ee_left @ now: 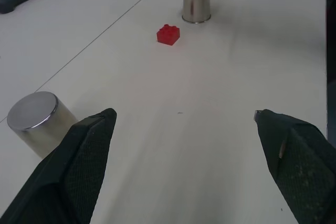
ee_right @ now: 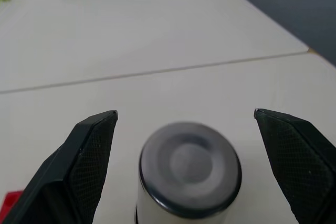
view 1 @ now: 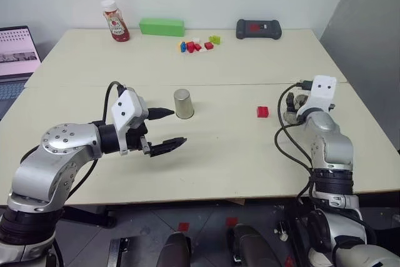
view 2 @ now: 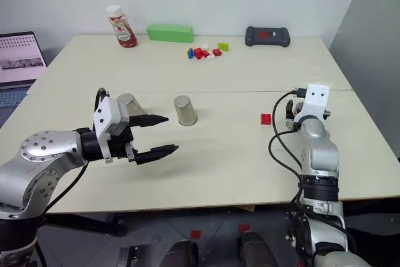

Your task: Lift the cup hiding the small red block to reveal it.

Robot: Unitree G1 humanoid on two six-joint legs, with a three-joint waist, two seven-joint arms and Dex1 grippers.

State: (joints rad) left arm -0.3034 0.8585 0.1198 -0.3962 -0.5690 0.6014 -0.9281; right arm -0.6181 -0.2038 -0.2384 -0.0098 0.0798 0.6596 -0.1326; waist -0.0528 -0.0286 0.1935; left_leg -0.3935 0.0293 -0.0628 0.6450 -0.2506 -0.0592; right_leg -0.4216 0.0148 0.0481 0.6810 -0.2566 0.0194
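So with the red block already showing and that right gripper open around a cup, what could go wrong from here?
1. The right gripper is open with a cup standing between its fingers; pulling back crookedly could tip it, perhaps onto the small red block beside it.
2. The left gripper hangs open close to the middle cup; a sideways swing might knock that over.

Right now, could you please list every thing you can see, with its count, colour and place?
cup: three, silvery, upside down; middle of table, behind left gripper, between right fingers
small red block: one, uncovered, left of right cup
bricks: small pile, mixed colours, far side
green box: one, far edge
ketchup bottle: one, red, far left
black device: one, far right
laptop: one, left edge
left gripper: open, empty
right gripper: open around cup
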